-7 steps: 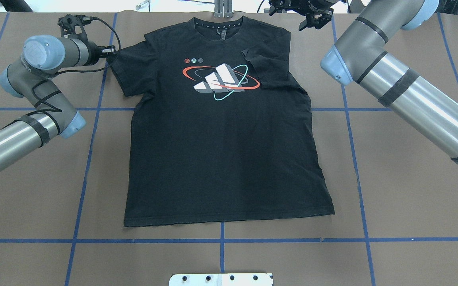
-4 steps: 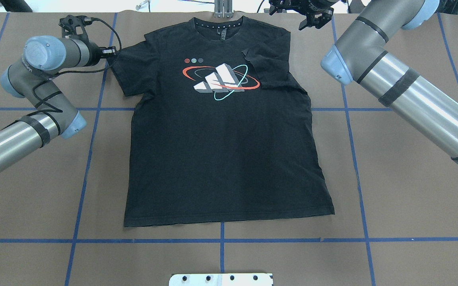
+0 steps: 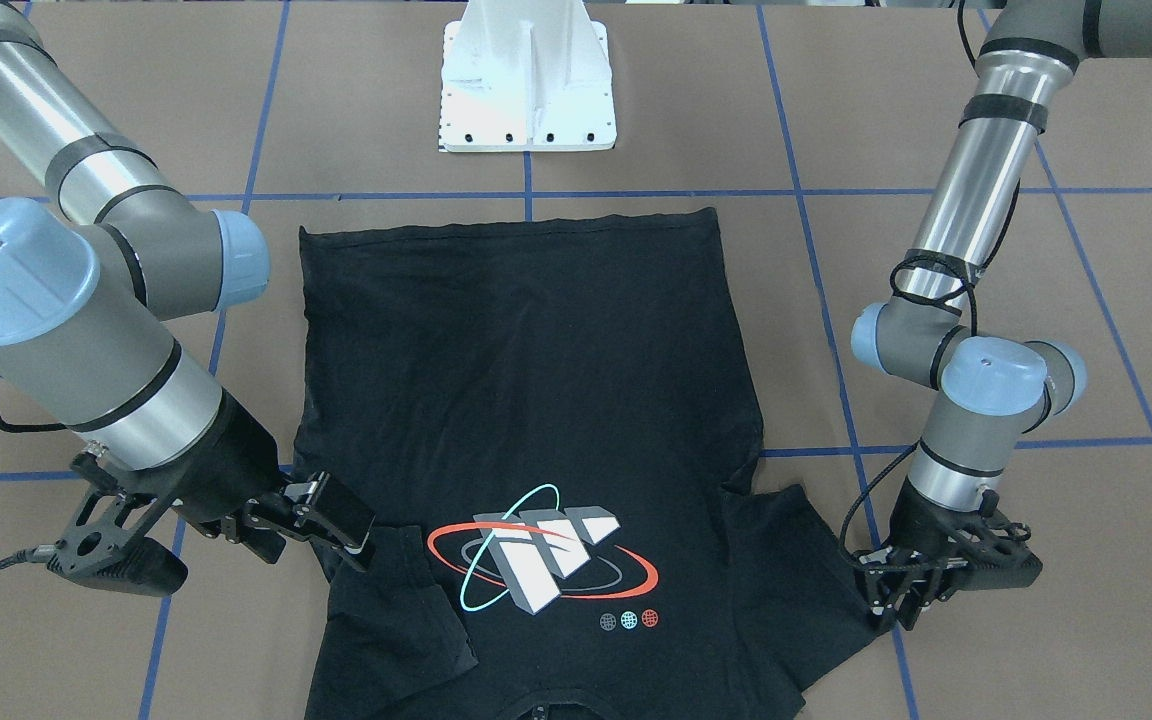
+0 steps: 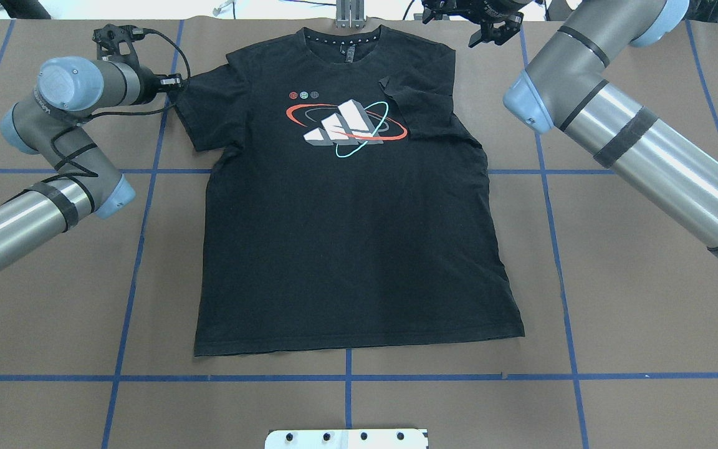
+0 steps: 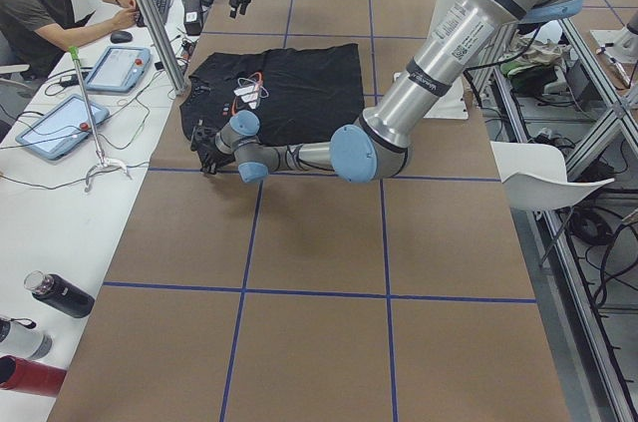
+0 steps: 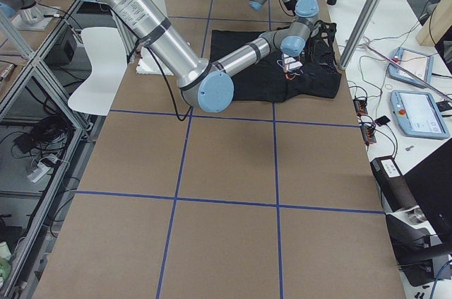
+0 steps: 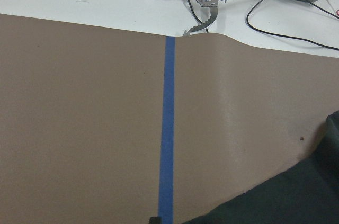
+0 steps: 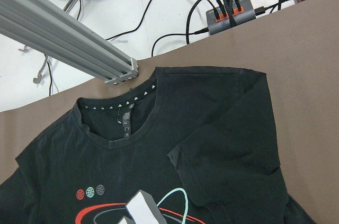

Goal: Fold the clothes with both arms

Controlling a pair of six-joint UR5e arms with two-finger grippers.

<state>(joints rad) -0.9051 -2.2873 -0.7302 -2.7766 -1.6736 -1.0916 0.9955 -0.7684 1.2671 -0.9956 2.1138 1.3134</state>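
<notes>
Overhead exterior: T-shirt (image 4: 346,237) flat on the table (image 4: 614,280), print up, right-side sleeve (image 4: 421,106) folded in (left-side sleeve (image 4: 200,112) out, body unfolded). Left gripper (image 4: 174,80) at the left-side sleeve, grip unclear; right gripper (image 4: 493,34) hovers, jaws apart.

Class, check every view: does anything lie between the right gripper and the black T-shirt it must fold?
Nothing visible does. The right gripper hangs beside the T-shirt, near its folded-in sleeve, with only bare brown table cover between them.

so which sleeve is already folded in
The black cotton T-shirt's sleeve on the robot's right: doubled over the chest, while the left sleeve lies flat.
</notes>
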